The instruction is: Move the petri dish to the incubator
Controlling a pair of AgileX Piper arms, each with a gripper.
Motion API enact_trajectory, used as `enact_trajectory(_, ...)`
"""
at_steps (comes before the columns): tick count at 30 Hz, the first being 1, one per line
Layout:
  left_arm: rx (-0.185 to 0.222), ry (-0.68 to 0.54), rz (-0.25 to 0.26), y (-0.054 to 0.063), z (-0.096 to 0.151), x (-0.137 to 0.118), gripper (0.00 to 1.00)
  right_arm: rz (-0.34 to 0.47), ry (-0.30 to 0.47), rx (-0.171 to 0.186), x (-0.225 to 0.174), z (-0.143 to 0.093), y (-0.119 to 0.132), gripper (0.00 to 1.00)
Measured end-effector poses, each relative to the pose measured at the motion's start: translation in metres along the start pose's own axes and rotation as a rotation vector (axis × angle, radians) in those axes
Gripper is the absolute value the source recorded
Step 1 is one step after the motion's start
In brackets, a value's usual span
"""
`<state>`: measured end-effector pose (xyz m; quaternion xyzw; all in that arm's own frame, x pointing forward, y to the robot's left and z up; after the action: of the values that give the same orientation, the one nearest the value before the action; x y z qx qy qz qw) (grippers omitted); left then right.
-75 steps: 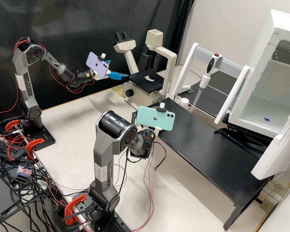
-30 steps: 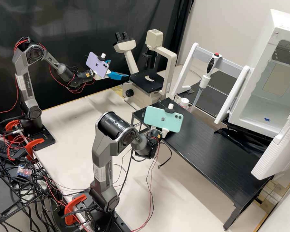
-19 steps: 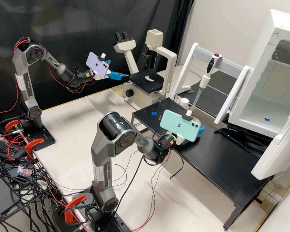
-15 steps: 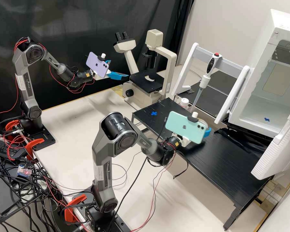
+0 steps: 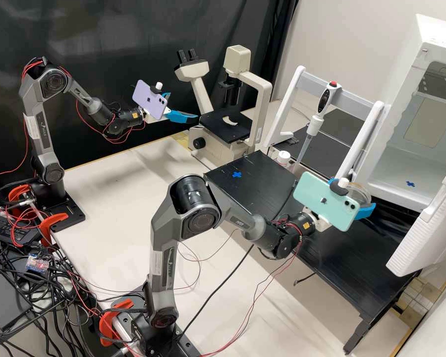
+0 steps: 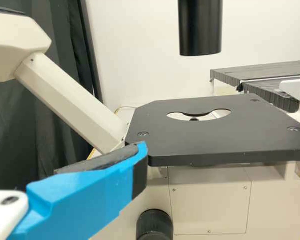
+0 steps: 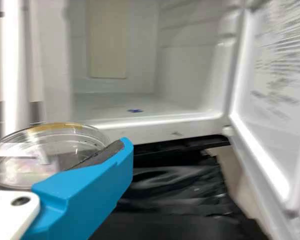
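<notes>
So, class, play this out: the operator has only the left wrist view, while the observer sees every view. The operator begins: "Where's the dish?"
Observer: The right pincer is gripping the dish, outside the incubator.
Operator: Is the incubator open?
Observer: Yes, its door stands wide open.
Operator: Any mark inside?
Observer: A blue cross on its floor.
</notes>
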<state>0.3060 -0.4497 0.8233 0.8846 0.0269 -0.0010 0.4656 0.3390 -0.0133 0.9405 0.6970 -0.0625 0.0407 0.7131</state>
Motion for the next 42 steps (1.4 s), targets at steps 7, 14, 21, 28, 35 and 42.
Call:
enact_trajectory(7,0.0,0.0,0.0,0.0,0.0,0.0,1.0,0.051,-0.068,0.017,0.041,0.004,0.025,0.0)
enact_trajectory(14,0.0,0.0,0.0,0.0,0.0,0.0,1.0,0.082,-0.103,0.023,0.082,0.004,0.048,0.0)
enact_trajectory(21,0.0,0.0,0.0,0.0,0.0,0.0,1.0,0.06,-0.119,0.096,0.129,-0.005,0.051,0.0)
enact_trajectory(28,0.0,0.0,0.0,0.0,0.0,0.0,1.0,0.014,-0.145,0.088,0.17,-0.013,0.043,0.0)
enact_trajectory(35,0.0,0.0,0.0,0.0,0.0,0.0,1.0,0.013,-0.189,0.037,0.199,-0.011,0.037,0.0)
enact_trajectory(42,0.0,0.0,0.0,0.0,0.0,0.0,1.0,0.026,-0.216,0.064,0.216,-0.008,0.032,0.0)
